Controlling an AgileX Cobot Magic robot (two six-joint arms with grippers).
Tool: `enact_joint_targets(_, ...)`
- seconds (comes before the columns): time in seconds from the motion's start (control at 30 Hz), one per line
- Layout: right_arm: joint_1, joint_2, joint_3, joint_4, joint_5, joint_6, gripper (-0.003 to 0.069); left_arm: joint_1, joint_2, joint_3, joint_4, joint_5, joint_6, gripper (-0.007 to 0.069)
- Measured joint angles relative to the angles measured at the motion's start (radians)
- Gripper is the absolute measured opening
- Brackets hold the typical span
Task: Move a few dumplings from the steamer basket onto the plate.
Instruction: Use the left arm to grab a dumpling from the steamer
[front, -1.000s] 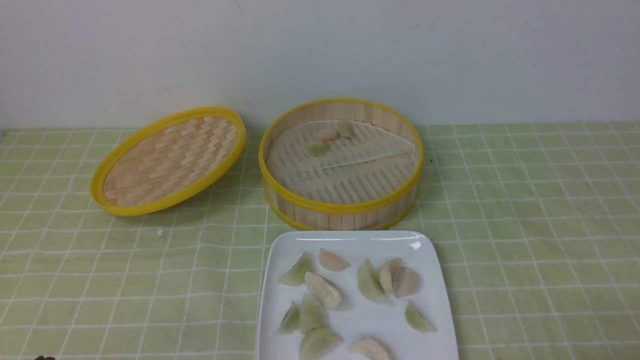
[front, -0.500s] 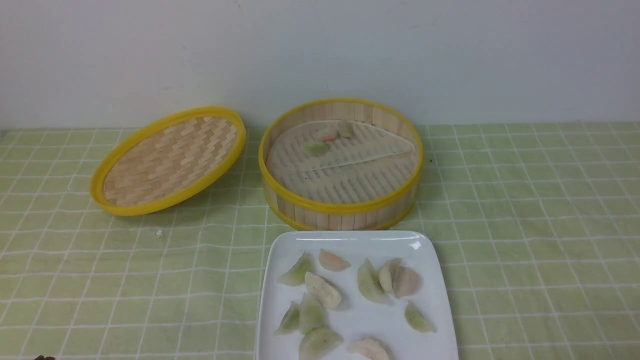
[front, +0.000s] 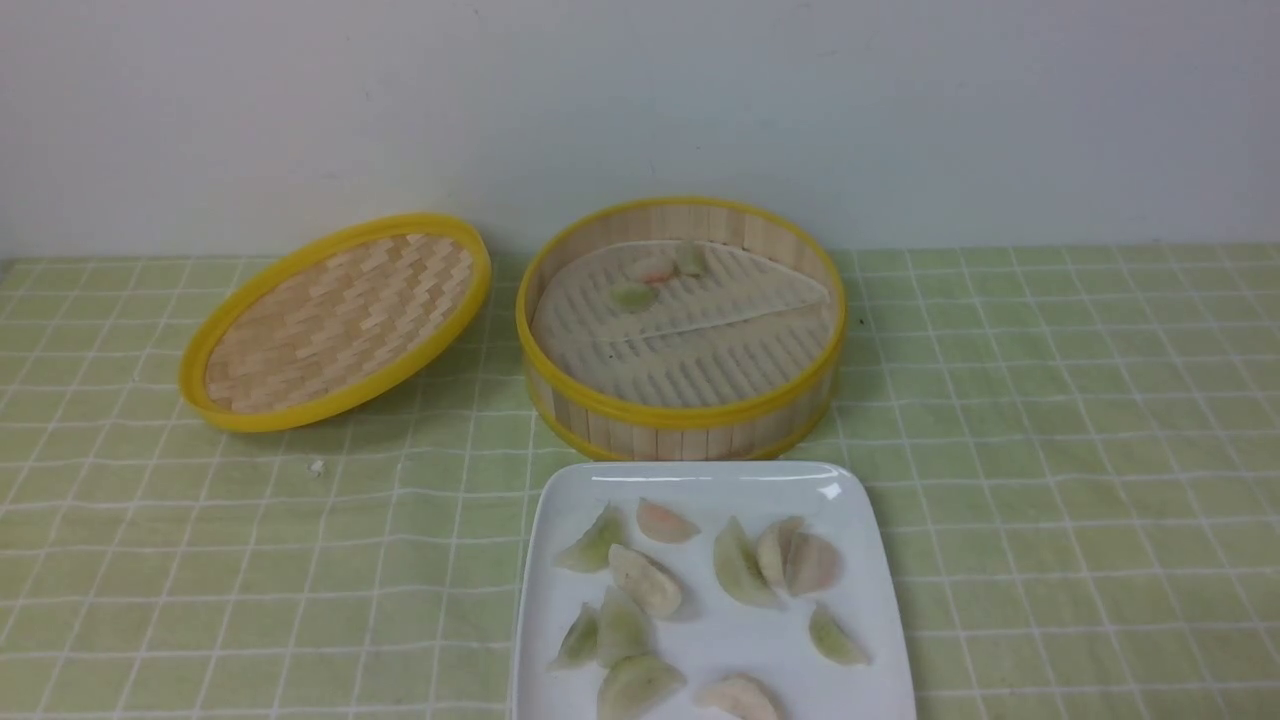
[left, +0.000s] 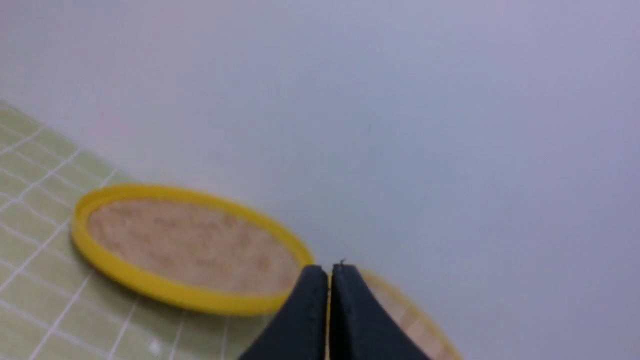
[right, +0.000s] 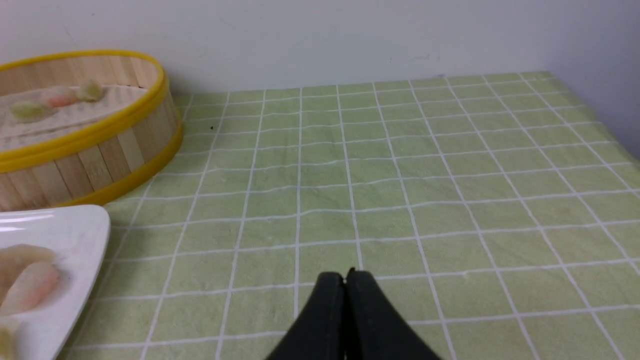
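The steamer basket (front: 680, 410) stands at the table's middle back with three dumplings (front: 633, 296) on its folded whitish liner. It also shows in the right wrist view (right: 90, 160). The white square plate (front: 860, 560) lies just in front of it and holds several dumplings (front: 646, 580); its corner shows in the right wrist view (right: 75, 230). Neither gripper shows in the front view. My left gripper (left: 329, 272) is shut and empty, raised, facing the lid. My right gripper (right: 345, 277) is shut and empty above the cloth right of the plate.
The flat woven lid (front: 335, 320) leans tilted left of the basket; it also shows in the left wrist view (left: 190, 247). A small white crumb (front: 317, 466) lies on the green checked cloth (front: 1050, 450). A wall runs behind the table.
A dark tip at the front view's bottom left corner has left the frame. Dumplings, basket, plate and lid have not moved.
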Motion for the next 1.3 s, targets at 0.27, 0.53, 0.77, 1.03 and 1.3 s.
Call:
enact_joint_targets(0.27, 0.000, 0.000, 0.000, 0.000, -0.001, 0.000, -0.0015, 0.000, 0.051, -0.154, 0.054, -0.017, 0.013, -0.0006)
enact_joint_targets(0.53, 0.000, 0.000, 0.000, 0.000, -0.001, 0.000, -0.0015, 0.000, 0.477, -0.639, 0.294, 0.458, 0.020, -0.0006)
enact_joint_targets(0.77, 0.000, 0.000, 0.000, 0.000, -0.001, 0.000, -0.0015, 0.000, 1.043, -1.147, 0.350, 1.031, 0.196, -0.0006)
enact_joint_targets(1.03, 0.000, 0.000, 0.000, 0.000, -0.001, 0.000, -0.0015, -0.049, 1.518, -1.483, 0.299, 1.127, 0.468, -0.0006)
enact_joint_targets(1.3, 0.000, 0.000, 0.000, -0.001, -0.001, 0.000, -0.0015, -0.136, 1.850, -1.771, 0.287, 1.148, 0.665, -0.0006)
